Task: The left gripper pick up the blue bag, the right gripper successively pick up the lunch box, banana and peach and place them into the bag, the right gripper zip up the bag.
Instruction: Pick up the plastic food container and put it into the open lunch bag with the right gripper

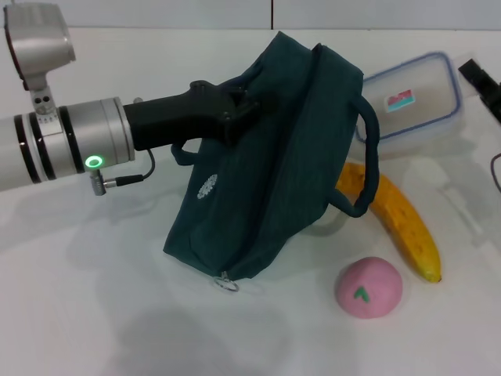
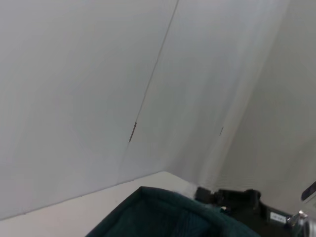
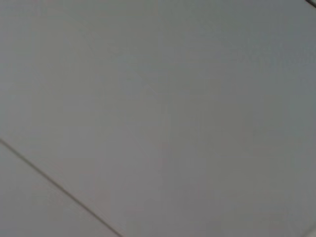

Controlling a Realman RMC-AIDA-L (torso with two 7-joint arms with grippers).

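The blue bag [image 1: 274,164] is tilted, its upper left side raised off the white table and its lower corner with the ring zipper pull [image 1: 227,283] resting on it. My left gripper [image 1: 244,110] is shut on the bag's upper edge by a loop handle. The bag's rim also shows in the left wrist view [image 2: 168,217]. The lunch box [image 1: 411,98] is held up off the table behind the bag at the right. The banana [image 1: 399,219] lies right of the bag, one end under a handle. The peach [image 1: 369,287] sits in front of the banana. My right gripper [image 1: 481,82] is at the far right edge, shut on the lunch box.
The white table [image 1: 94,313] stretches to the front and left of the bag. A dark cable [image 1: 495,172] shows at the right edge. A black part with a white label [image 2: 274,216] shows beyond the bag in the left wrist view. The right wrist view shows only a plain grey surface.
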